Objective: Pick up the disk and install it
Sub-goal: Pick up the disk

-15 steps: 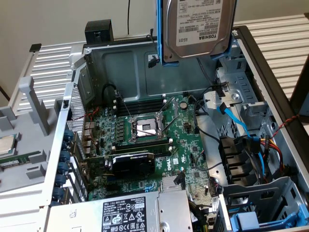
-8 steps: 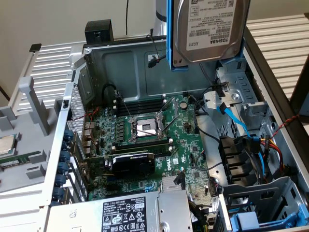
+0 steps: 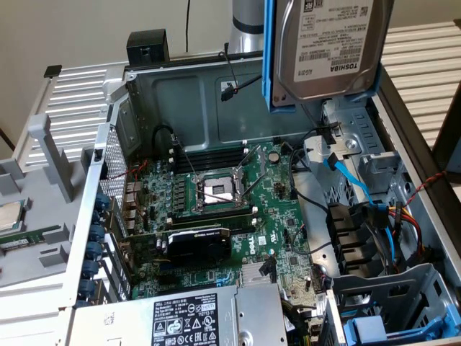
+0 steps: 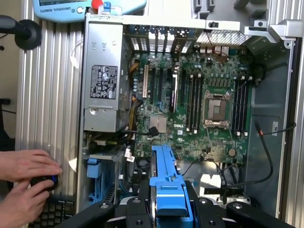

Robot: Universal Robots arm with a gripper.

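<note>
disk (image 3: 328,43) | pinched on edge between the fingers of the gripper (image 4: 167,209) | high over the open computer case (image 3: 187,94)

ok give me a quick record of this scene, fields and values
gripper: shut on the disk
disk: in its blue carrier, held in the air over the open computer case
motherboard: in the case, processor socket uncovered
power supply: mounted in the case
hands: outside the case, by a keyboard
</note>
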